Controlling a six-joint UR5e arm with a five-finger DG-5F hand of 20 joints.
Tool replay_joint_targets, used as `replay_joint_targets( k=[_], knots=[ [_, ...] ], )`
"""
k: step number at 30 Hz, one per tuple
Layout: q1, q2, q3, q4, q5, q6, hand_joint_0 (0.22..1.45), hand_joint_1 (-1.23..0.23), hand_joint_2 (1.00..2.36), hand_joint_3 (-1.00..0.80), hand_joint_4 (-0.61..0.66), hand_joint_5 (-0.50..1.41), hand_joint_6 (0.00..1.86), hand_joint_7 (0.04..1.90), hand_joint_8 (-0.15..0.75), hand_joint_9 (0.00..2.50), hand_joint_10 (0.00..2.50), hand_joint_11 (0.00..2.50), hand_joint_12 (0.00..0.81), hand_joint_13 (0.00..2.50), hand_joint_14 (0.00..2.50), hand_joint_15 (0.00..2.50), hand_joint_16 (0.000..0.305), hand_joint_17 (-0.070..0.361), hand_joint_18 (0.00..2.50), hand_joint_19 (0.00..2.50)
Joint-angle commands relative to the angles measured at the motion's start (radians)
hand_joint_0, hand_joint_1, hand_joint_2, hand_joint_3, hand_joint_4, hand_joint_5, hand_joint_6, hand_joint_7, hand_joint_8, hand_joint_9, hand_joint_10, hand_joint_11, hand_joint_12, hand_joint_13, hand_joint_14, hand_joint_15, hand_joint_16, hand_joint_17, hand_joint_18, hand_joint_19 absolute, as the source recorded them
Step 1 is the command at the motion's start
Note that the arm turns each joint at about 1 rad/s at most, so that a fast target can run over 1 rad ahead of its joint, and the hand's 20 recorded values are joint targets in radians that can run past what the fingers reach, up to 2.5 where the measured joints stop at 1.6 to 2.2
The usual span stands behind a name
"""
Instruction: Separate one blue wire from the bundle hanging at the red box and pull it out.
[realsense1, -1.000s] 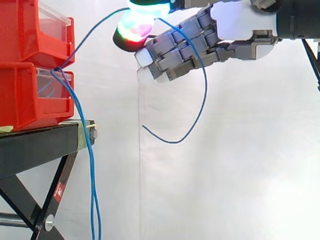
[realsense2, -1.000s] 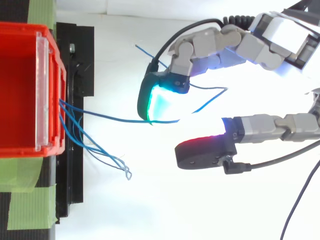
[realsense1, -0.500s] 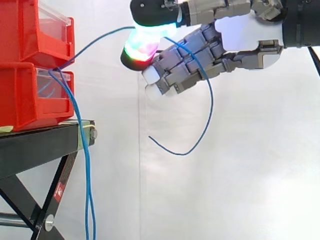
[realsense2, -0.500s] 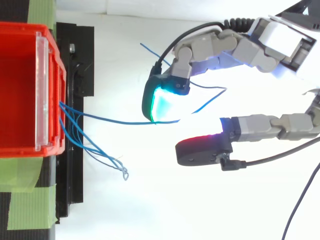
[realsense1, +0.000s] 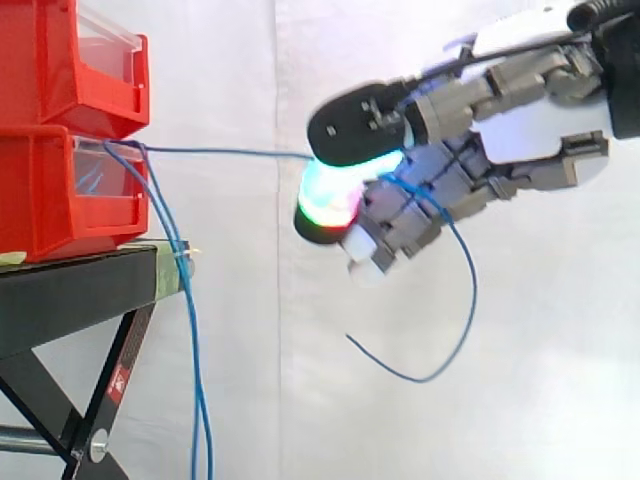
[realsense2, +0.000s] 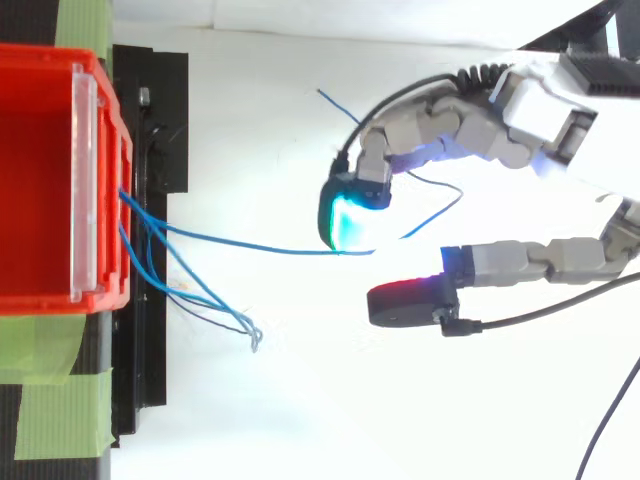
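You've got the hand (realsense1: 540, 125) curled, gripping one blue wire (realsense1: 225, 153) pinched betw. the glowing pads (realsense1: 330, 200). The wire runs taut and approx. level from the red box (realsense1: 45, 195) front to the hand, which sits well clear of the box, then loops down past the fingers w/ its free end hanging loose. Rest of the bundle (realsense1: 195, 380) droops from the same box down past the black stand (realsense1: 70, 290); exact contact pt is hidden under the pads, prob. thumb vs. finger.

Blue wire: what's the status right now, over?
Hand shut on one blue wire. Wire stretched straight from red box. Rest of bundle hangs beside stand.
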Motion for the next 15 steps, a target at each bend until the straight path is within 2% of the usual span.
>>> replay_joint_targets(
  k=[1,3,5,6,11,15],
  knots=[
    [0.012,0.000,-0.003,-0.107,0.006,0.067,0.60,-0.76,1.03,0.05,-0.09,-0.13,0.76,1.25,0.318,0.63,0.02,0.95,0.370,0.33,0.02,0.45,0.049,0.111,0.33,0.57],
    [0.020,0.000,-0.029,-0.115,0.012,0.126,0.60,-0.76,1.03,0.05,-0.09,-0.13,0.76,1.26,0.320,0.63,0.02,0.95,0.370,0.33,0.02,0.45,0.049,0.111,0.33,0.57],
    [0.024,0.002,-0.049,-0.115,0.014,0.149,0.60,-0.76,1.03,0.06,-0.09,-0.13,0.76,1.25,0.322,0.63,0.02,0.97,0.369,0.33,0.02,0.45,0.049,0.110,0.33,0.58],
    [0.031,0.000,-0.075,-0.109,0.019,0.176,0.60,-0.76,1.03,0.05,-0.09,-0.13,0.76,1.25,0.318,0.63,0.02,0.97,0.369,0.33,0.02,0.45,0.049,0.110,0.33,0.58],
    [0.046,0.000,-0.135,-0.061,0.029,0.244,0.61,-0.76,1.03,0.06,-0.09,-0.13,0.76,1.25,0.320,0.63,0.02,0.97,0.368,0.34,0.02,0.46,0.049,0.110,0.34,0.57],
    [0.058,0.000,-0.147,-0.055,0.035,0.270,0.61,-0.76,1.03,0.05,-0.09,-0.13,0.76,1.26,0.318,0.63,0.02,0.97,0.368,0.34,0.02,0.45,0.049,0.109,0.34,0.57]
  ],
)
